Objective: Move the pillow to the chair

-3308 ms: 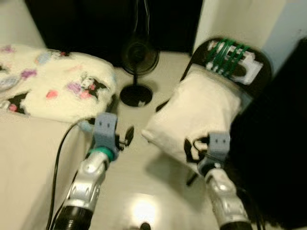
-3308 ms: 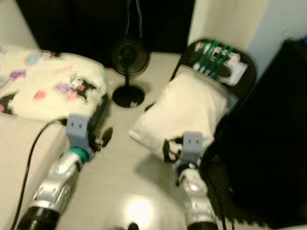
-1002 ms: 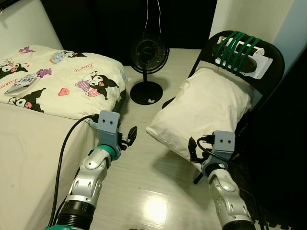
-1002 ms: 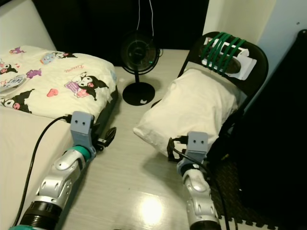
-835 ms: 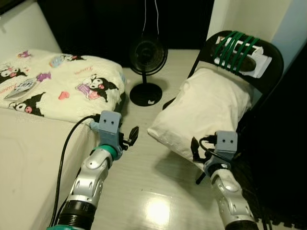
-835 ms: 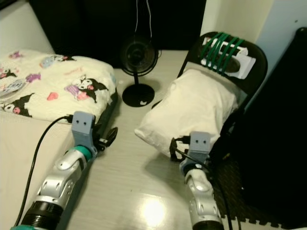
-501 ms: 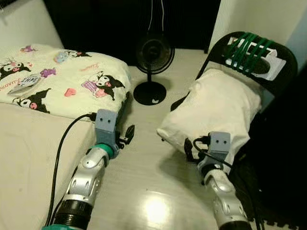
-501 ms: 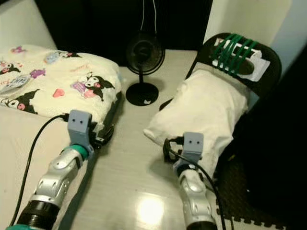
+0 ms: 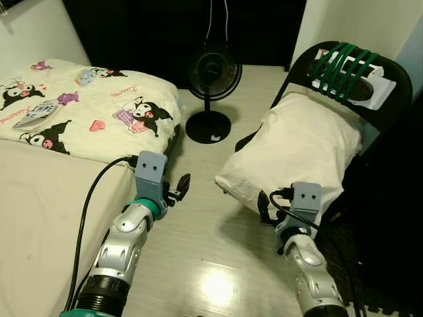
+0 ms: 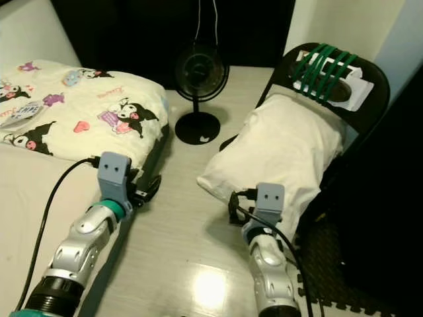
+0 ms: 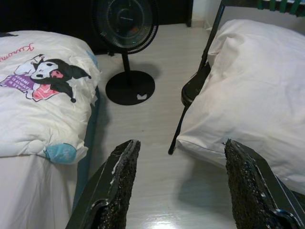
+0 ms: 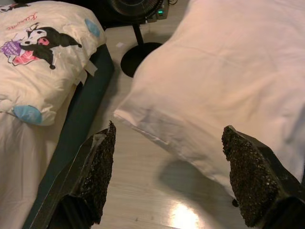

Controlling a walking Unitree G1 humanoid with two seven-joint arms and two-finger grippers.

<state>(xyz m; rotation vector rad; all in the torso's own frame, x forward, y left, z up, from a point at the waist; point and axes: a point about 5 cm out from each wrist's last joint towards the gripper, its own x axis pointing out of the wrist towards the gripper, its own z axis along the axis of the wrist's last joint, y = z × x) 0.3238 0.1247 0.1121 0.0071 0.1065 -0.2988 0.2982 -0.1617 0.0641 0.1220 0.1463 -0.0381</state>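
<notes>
A plain white pillow (image 9: 301, 152) lies on the seat of a black folding chair (image 9: 398, 99), leaning against its backrest, which has green cords wound around it. One corner of the pillow hangs over the seat's front edge. My right gripper (image 9: 264, 208) hovers low just in front of that corner, open and empty, apart from the pillow (image 12: 228, 76). My left gripper (image 9: 180, 188) is open over the floor between the bed and the chair, holding nothing; the left wrist view looks past its fingers (image 11: 121, 181) at the pillow (image 11: 257, 90) and a chair leg.
A bed with a cartoon-printed duvet (image 9: 86, 112) fills the left side. A black standing fan (image 9: 211, 72) stands on the pale floor between bed and chair. A black cable (image 9: 84, 211) runs over the mattress. A dark mass and mat lie right of the chair.
The view has swung slightly as the camera moved. The pillow stays on the chair, and both grippers stay open and low in front of me.
</notes>
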